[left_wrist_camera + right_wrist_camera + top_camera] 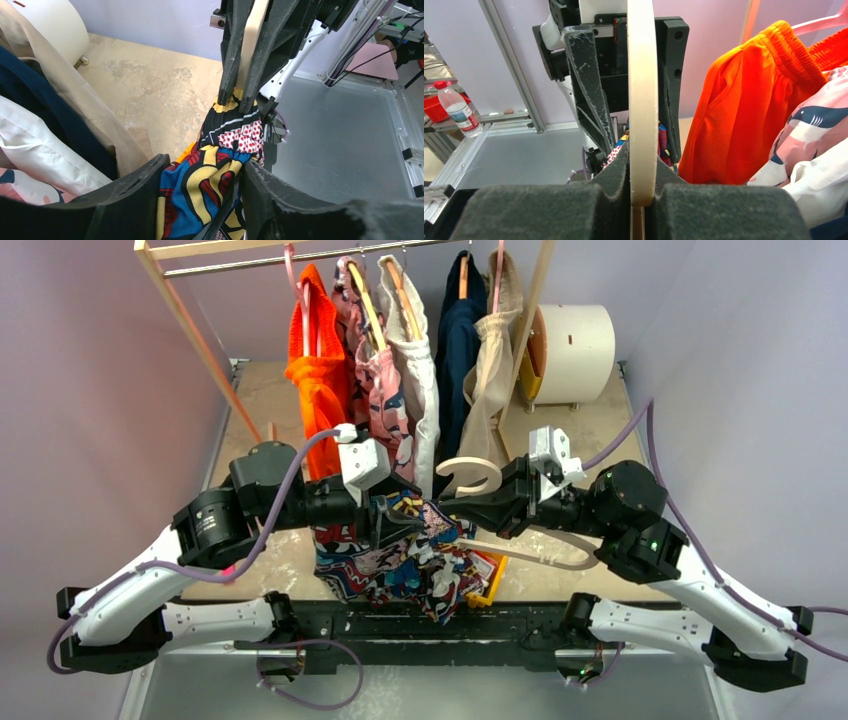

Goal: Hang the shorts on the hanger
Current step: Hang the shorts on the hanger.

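We judge the job about halfway done. The right fingers (pixel 574 205) are closed hard on the hanger (pixel 642 100), a thin, smooth cream strip with curved shoulders, clamped edge-on between them. The shorts (pixel 200 195) are limp cloth in a loud comic print, puckered where they gather. They hang bunched between both sets of fingers over the near edge of the worktop (pixel 265 405), with their top crowded against the hanger. The left fingers (pixel 135 192) stand either side of a fold of the cloth; they are opening, not pinching it. The hanger's long end juts out bare, so threading and spreading the shorts over it looks left to do.
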`<state>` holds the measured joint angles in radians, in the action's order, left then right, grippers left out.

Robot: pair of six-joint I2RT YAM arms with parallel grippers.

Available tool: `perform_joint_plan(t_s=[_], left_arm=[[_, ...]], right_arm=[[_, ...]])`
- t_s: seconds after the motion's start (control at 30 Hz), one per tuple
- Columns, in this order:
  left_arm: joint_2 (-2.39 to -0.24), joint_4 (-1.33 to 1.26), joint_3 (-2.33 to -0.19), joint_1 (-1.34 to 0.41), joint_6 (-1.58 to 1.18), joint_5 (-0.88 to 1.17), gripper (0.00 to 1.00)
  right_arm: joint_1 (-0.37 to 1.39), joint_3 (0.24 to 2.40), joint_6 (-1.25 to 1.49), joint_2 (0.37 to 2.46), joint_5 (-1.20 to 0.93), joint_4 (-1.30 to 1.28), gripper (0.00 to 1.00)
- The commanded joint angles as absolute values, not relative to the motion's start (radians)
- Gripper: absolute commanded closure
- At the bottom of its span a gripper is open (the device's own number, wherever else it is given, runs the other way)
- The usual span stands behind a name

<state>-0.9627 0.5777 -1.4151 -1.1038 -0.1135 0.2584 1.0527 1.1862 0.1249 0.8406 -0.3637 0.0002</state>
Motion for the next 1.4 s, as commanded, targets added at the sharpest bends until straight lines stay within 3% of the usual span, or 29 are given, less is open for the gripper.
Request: perform_joint_plan(t_s=[0.0, 0.17, 0.47, 1.37], left_arm=[[-0.964, 0.540, -1.466, -1.115, -0.129, 0.302, 0.43], [-0.945, 0.565, -1.492, -1.115, -0.130, 0.287, 0.31], [-0.908, 0.555, -1.541, -1.114, -0.133, 0.260, 0.24], [-1.098, 0.808, -1.640, -1.115, 0.113, 0.275, 0.25]], right_arm=[[1.057, 1.161, 0.158, 0.804, -0.318, 0.163, 1.00], [1.057, 1.132, 0.155, 0.784, -0.279, 0.171, 1.00], [1.057, 1.110, 0.148, 0.771, -0.256, 0.175, 1.00], [1.058, 1.118, 0.138, 0.755, -0.436, 0.060, 1.00]])
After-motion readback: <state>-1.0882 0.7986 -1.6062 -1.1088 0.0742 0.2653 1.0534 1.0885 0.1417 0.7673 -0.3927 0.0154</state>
